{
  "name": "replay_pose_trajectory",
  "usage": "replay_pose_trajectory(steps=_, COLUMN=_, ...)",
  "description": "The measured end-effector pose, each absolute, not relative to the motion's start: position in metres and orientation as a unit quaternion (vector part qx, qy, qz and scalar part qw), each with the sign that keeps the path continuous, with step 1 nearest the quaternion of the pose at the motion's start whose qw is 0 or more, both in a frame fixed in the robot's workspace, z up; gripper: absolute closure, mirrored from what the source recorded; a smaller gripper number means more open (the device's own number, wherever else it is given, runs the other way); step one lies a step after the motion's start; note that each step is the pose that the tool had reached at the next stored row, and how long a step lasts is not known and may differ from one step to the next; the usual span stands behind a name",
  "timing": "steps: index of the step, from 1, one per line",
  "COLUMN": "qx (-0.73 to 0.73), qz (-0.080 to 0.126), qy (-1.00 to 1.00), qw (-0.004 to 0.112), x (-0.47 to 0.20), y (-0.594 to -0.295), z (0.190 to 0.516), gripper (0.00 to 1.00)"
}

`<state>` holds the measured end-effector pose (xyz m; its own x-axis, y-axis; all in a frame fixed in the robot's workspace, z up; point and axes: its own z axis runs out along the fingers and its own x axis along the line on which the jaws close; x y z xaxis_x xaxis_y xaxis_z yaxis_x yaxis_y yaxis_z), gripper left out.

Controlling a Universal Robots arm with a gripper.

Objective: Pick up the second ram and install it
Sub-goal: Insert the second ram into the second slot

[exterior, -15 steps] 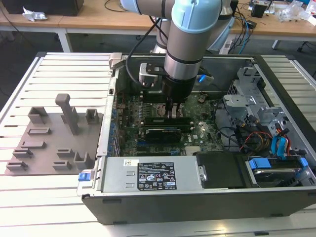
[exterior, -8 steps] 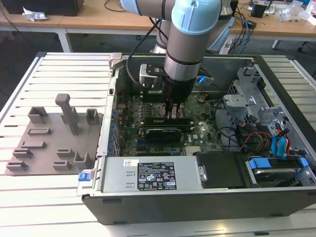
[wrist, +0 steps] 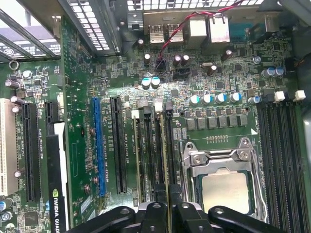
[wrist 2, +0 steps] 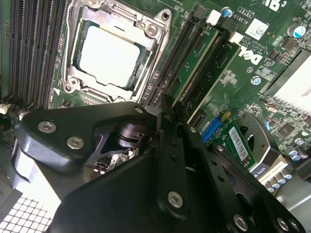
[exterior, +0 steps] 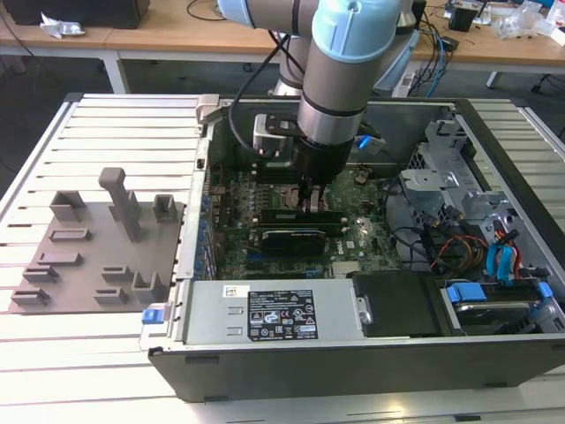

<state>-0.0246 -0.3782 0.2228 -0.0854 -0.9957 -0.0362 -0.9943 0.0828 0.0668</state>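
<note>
The second ram [wrist 2: 197, 65] stands on edge in a memory slot just beside the processor socket [wrist 2: 112, 54], its green board visible in the second wrist view, with a further stick seated beyond an empty slot on the side away from the socket. In the first wrist view the second ram [wrist: 168, 160] runs as a thin edge between the socket and the long black expansion slots.

The tool [wrist: 170, 209] sits directly over this stick, its two black fingers [wrist: 156, 216] drawn narrow with only a slim gap between them, aligned on the stick's top edge. Whether the fingers actually clamp the board cannot be told.

In the exterior view the tool [exterior: 311, 199] reaches down into the open computer case [exterior: 353, 353], just beside the black expansion card [exterior: 287, 237] on the motherboard. The power supply [exterior: 274, 311] lies along the near case wall. To the exterior view's left of the case, grey holder blocks [exterior: 97, 252] stand on the slatted table [exterior: 115, 124].
</note>
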Motion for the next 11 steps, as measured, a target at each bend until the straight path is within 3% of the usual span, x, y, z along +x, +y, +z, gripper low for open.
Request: replay_pose_trajectory(steps=11, qx=0.682, qz=-0.037, qy=-0.731, qw=0.009, x=-0.0249, y=-0.3783, z=0.2217, gripper=0.86)
